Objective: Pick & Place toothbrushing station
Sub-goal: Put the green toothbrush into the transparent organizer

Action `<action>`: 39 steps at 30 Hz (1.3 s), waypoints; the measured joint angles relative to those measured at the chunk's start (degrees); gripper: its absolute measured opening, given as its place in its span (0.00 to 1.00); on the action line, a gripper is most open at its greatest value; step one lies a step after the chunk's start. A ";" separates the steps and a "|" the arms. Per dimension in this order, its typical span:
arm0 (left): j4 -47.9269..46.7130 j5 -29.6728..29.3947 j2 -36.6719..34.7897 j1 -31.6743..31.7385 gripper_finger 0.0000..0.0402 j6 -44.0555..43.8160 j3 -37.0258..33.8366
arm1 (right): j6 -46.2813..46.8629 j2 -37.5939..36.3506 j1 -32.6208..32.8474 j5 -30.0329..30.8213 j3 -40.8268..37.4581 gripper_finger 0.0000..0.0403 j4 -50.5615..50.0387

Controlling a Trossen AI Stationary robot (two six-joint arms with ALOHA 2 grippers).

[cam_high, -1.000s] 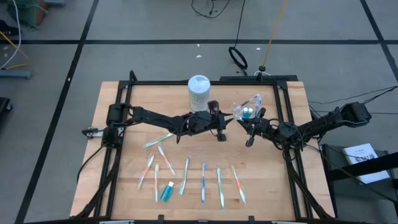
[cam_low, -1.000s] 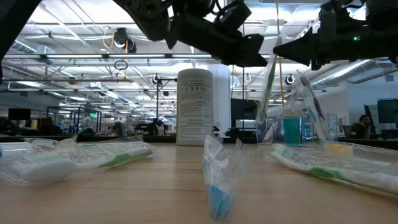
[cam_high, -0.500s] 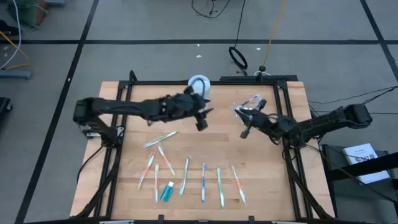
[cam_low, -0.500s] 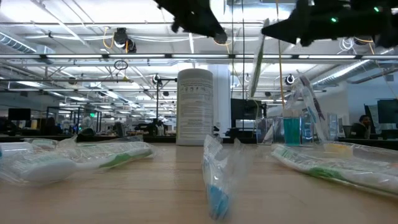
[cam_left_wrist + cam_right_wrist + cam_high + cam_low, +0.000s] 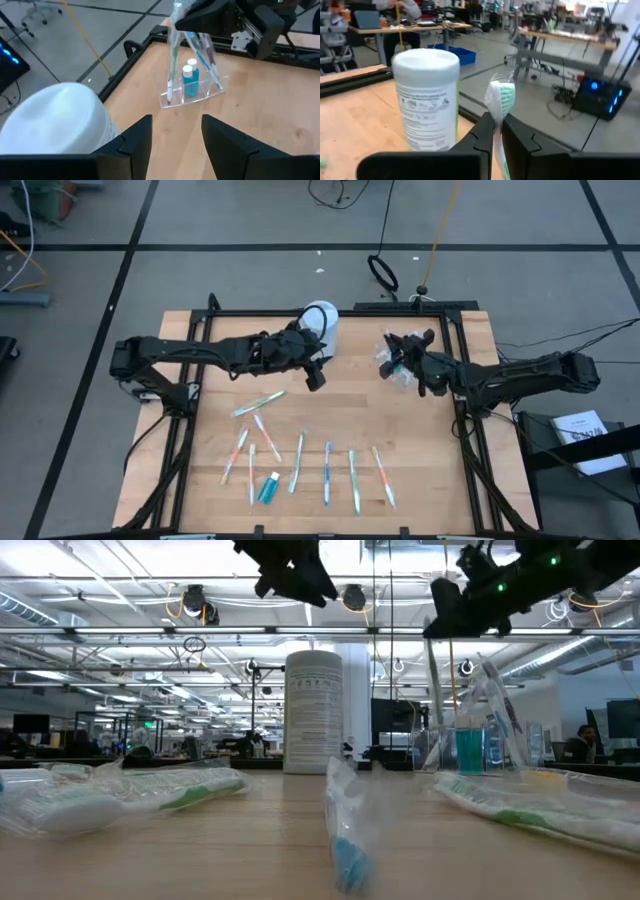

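Eight toothbrushes across the wooden table.

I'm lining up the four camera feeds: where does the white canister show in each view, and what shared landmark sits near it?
High view: white canister at the table's far edge, partly under the left arm.
Low view: it stands upright at centre.
Left wrist view: its rounded top fills the lower left corner.
Right wrist view: it stands left of centre.
Shared landmark: the clear cup holding toothbrushes, seen in all but the right wrist view.

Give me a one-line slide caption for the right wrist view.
Right gripper pinches a wrapped green-and-white toothbrush upright beside the white canister.
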 joint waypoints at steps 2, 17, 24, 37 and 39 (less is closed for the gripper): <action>-0.85 -0.09 0.04 0.04 0.44 -0.72 -0.62 | 2.69 0.00 -0.81 -0.04 -1.98 0.05 -0.15; -27.03 -0.13 -0.41 0.02 0.44 -5.72 -0.60 | 3.75 0.02 -2.46 -0.17 -9.29 0.14 4.82; -40.09 -0.15 -0.47 -1.37 0.44 -5.26 -0.87 | 4.38 0.02 -2.46 -0.17 -9.29 0.25 3.05; -38.20 12.76 -0.46 -7.24 0.44 2.49 -14.81 | -3.68 -0.13 -0.69 -0.06 -9.29 0.40 4.56; -37.16 14.06 -0.46 -8.77 0.44 2.16 -16.72 | -5.47 -0.13 0.11 -0.02 -9.29 0.41 5.03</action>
